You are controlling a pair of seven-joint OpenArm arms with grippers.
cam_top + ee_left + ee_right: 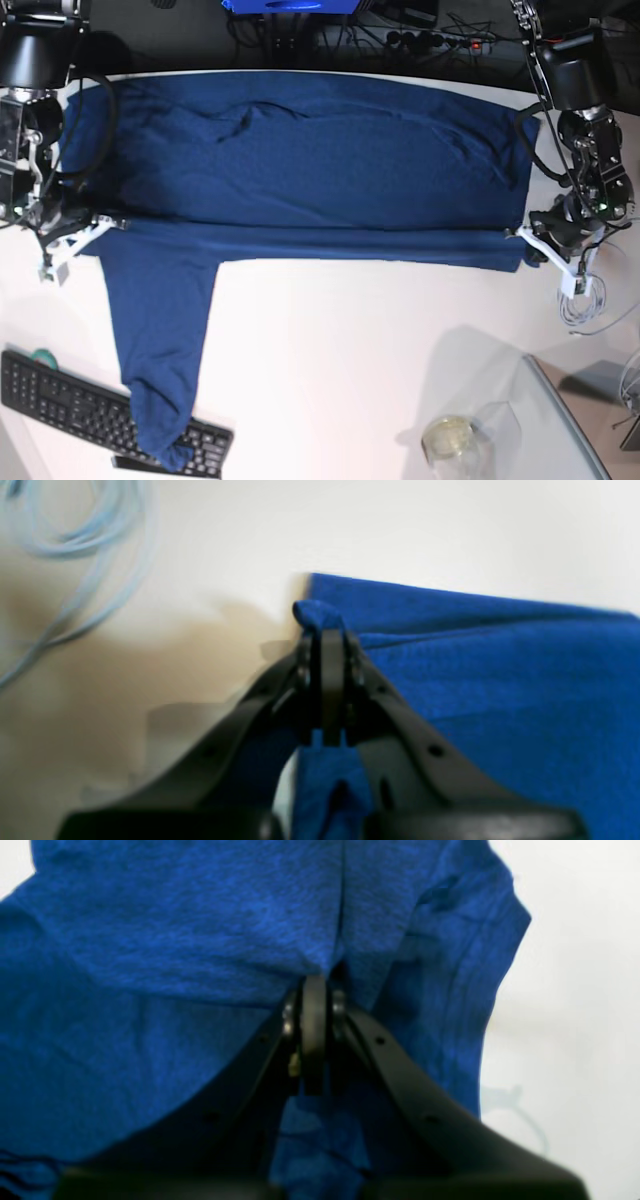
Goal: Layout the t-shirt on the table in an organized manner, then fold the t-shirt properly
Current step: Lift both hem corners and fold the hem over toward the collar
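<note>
The dark blue t-shirt (300, 170) lies spread across the back of the white table (350, 350), its front edge folded over in a straight line. One sleeve (155, 340) trails forward onto the keyboard. My left gripper (522, 236) is shut on the shirt's right corner; in the left wrist view the gripper (322, 625) pinches a small fold of cloth (500, 680) just above the table (400, 525). My right gripper (106, 222) is shut on the shirt's left edge; in the right wrist view the gripper (314, 982) bites into bunched fabric (150, 965).
A black keyboard (60, 395) lies at the front left, partly under the sleeve. A coil of pale cable (585, 300) lies by the left gripper, also the cable (75, 535). A glass jar (450, 437) and a grey glass-edged stand (575, 420) sit front right.
</note>
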